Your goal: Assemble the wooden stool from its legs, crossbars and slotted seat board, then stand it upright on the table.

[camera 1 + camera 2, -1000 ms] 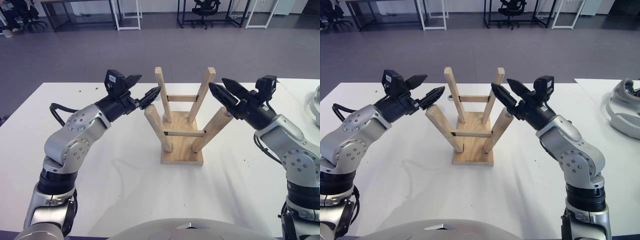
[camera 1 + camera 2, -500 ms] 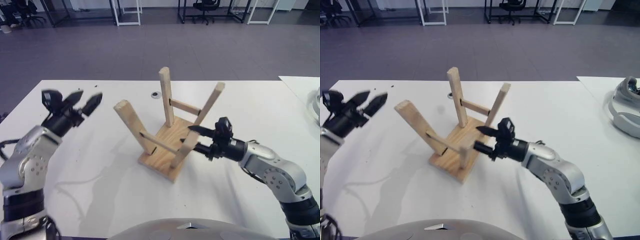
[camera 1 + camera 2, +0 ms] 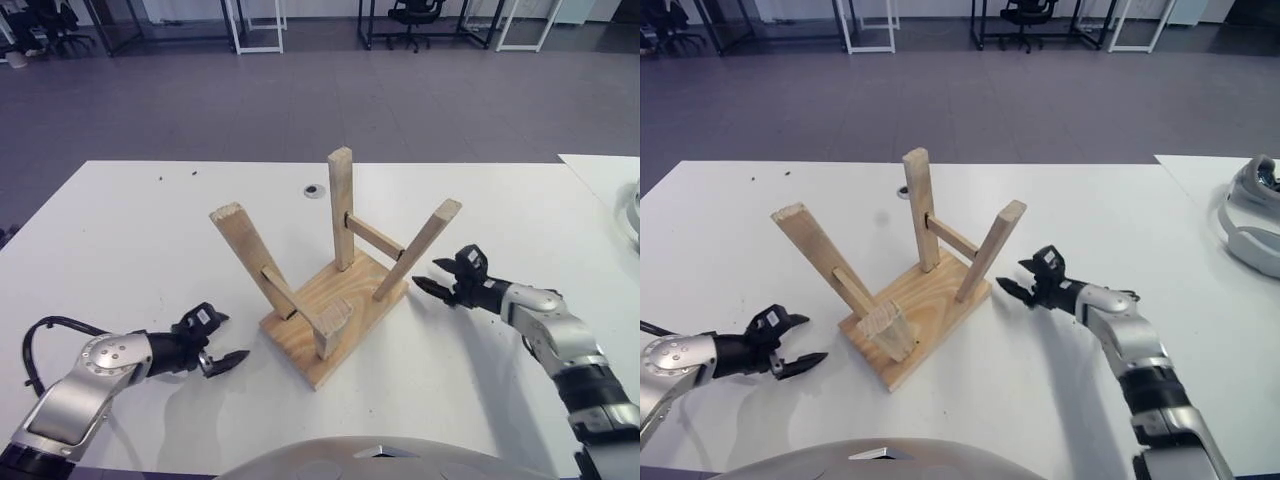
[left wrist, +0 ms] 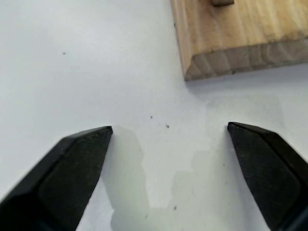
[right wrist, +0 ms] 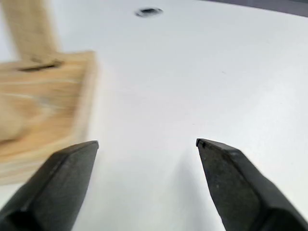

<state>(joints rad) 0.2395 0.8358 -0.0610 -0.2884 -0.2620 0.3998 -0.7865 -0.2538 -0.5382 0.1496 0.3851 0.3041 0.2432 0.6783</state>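
The wooden stool (image 3: 340, 250) stands upside down on the white table (image 3: 120, 230). Its seat board (image 3: 350, 300) lies flat and all its legs point up, joined by crossbars (image 3: 376, 236). My left gripper (image 3: 232, 337) is open and sits low on the table, just off the seat board's near left corner (image 4: 231, 43). My right gripper (image 3: 428, 274) is open and hovers close to the board's right corner (image 5: 53, 106), beside a leg (image 3: 420, 250). Neither gripper touches the wood.
A round cable hole (image 3: 315, 190) lies in the table behind the stool. A white headset-like object (image 3: 1250, 215) rests at the far right edge. The table has bare room to the left and in front of the stool.
The left arm has dropped from high at the left down to the table near the seat board. The right gripper has dropped down beside the seat board. The stool has turned slightly.
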